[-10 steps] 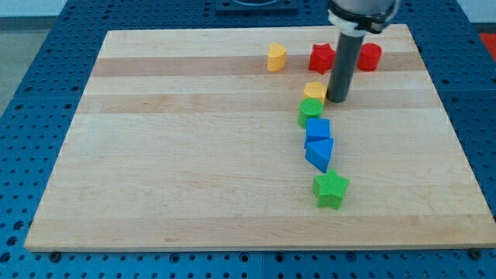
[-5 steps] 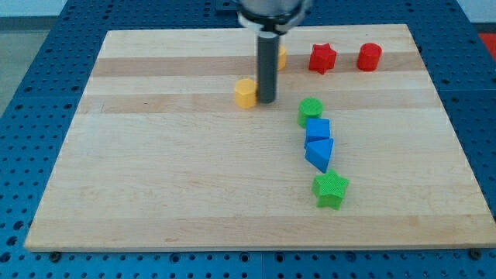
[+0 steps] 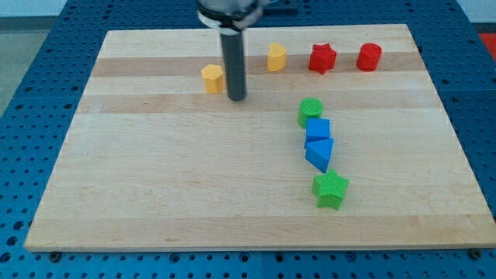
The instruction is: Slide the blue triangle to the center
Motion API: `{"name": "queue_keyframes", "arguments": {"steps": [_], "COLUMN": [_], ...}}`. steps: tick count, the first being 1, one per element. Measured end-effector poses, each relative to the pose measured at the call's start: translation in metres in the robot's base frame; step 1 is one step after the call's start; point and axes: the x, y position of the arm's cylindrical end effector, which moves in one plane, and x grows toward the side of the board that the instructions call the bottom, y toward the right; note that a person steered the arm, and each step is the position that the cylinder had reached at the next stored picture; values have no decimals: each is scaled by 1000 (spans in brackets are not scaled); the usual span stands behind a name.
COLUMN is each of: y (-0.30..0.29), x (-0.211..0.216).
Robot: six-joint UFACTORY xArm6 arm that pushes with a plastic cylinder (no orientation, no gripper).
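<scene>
The blue triangle lies right of the board's middle, in a column of touching blocks: a green cylinder above, a blue cube under it, then the triangle, with a green star just below. My tip is on the board up and to the left of that column, well apart from the triangle. A yellow hexagonal block sits just left of the rod, close to it.
Along the board's top stand another yellow block, a red star and a red cylinder. The wooden board lies on a blue perforated table.
My tip has moved left across the board's upper part, away from the block column. The yellow hexagonal block has slid left with it, from beside the green cylinder to the upper left of centre.
</scene>
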Motion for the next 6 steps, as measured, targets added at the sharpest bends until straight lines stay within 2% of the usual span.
{"name": "queue_keyframes", "arguments": {"steps": [1, 2, 3, 4, 6], "y": [3, -18, -45, -43, -75], "x": [8, 10, 6, -13, -11]}}
